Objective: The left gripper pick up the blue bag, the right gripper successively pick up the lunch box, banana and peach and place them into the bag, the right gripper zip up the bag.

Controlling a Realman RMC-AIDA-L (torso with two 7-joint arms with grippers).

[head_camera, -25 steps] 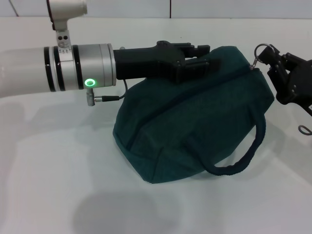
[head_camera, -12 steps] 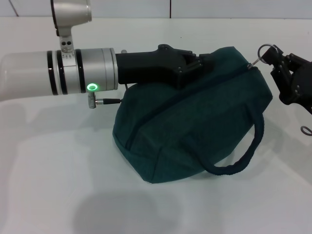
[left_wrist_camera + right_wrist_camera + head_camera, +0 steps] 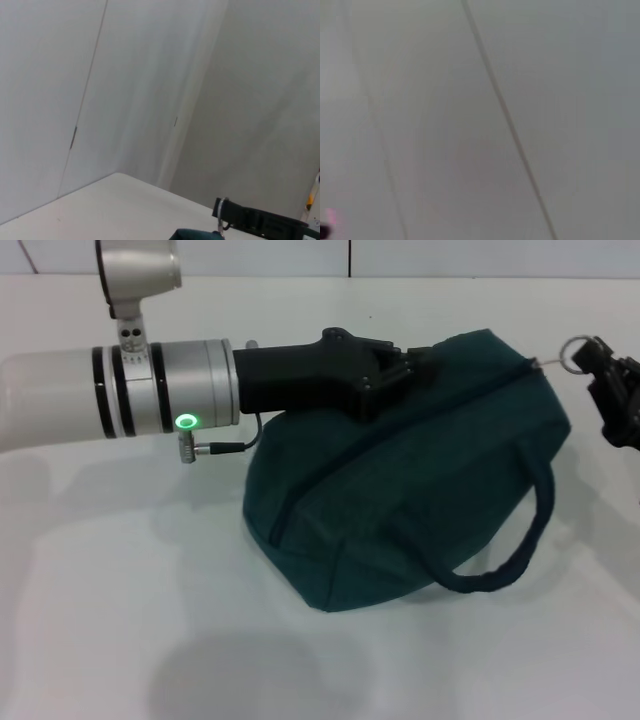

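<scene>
White table (image 3: 120, 640); pale grey panelled wall (image 3: 150, 75) with vertical seams.

Left gripper (image 3: 425, 358) fingertips buried against blue bag (image 3: 420, 480) top, spread unreadable. Right gripper (image 3: 606, 368) cut off by head view's right edge beside bag's zipper ring (image 3: 574, 353). Bag contents hidden.

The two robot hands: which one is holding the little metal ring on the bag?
The right hand, at the bag's right end, holds the ring. The left hand is different: it grips the cloth on top of the bag.
</scene>
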